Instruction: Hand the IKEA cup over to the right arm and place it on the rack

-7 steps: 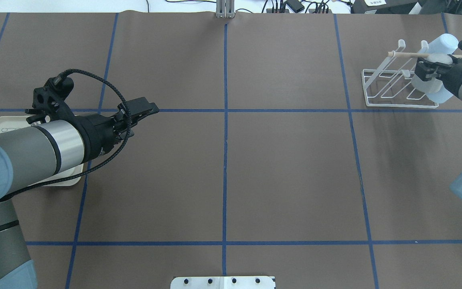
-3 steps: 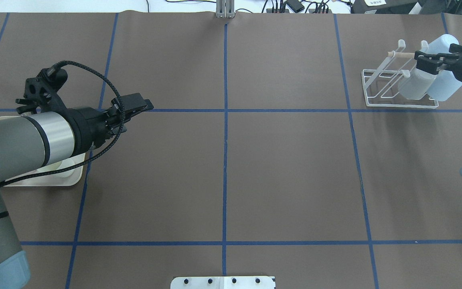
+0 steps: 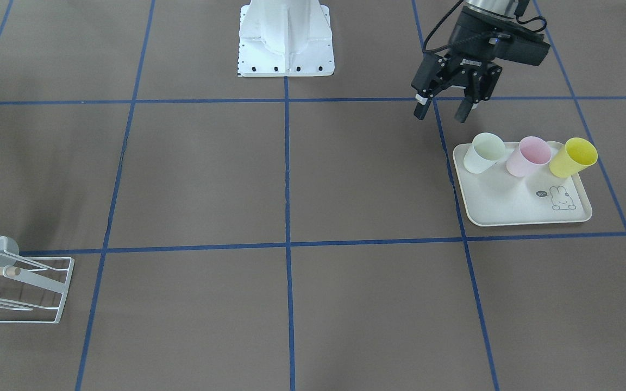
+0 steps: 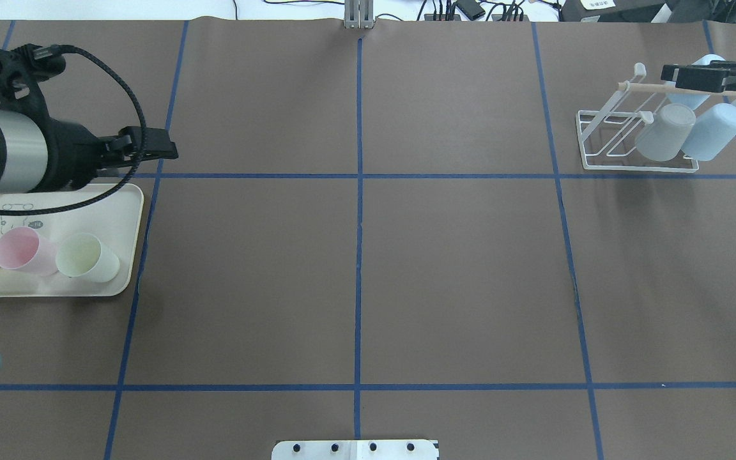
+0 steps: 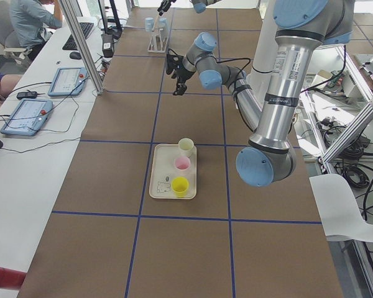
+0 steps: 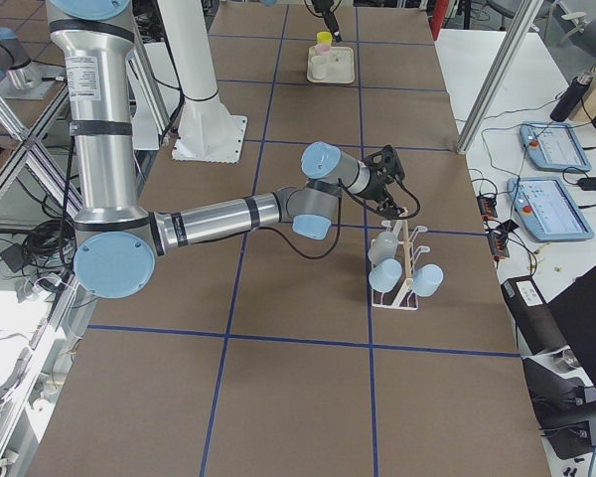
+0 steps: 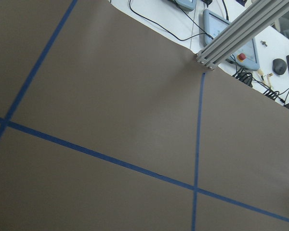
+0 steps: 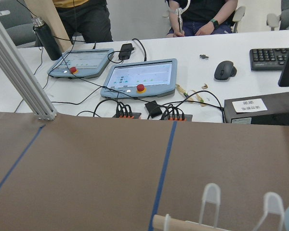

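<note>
Rack cups: three pale-blue plastic cups [image 4: 662, 131] on white wire rack [image 4: 588, 137], just below right gripper [image 4: 668, 75], which is open and empty.
Tray cups: three plastic cups [image 4: 20, 250] on cream rabbit-printed tray [image 4: 87, 211], beside left gripper [image 3: 440, 113], spread and empty.

Three cups [image 4: 662, 132] on rack [image 4: 611, 167]
</note>
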